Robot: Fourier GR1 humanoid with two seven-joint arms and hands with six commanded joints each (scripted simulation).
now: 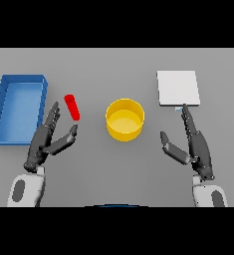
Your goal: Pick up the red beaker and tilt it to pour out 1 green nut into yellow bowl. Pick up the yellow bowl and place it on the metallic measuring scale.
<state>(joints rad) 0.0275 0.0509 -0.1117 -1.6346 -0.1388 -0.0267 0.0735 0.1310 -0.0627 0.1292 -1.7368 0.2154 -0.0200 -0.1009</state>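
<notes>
A small red beaker (72, 107) stands on the grey table, leaning a little, left of centre. My left hand (45, 139) is open just below and left of it, thumb tip close under the beaker, fingers straight and apart from it. The yellow bowl (124, 119) sits at the table's middle; I cannot make out a nut in it. At the back right lies the flat metallic measuring scale (177, 88). My right hand (194, 144) is open below the scale, its fingertips reaching the scale's near edge.
A blue tray (4, 107) with raised walls lies at the far left, beside my left hand.
</notes>
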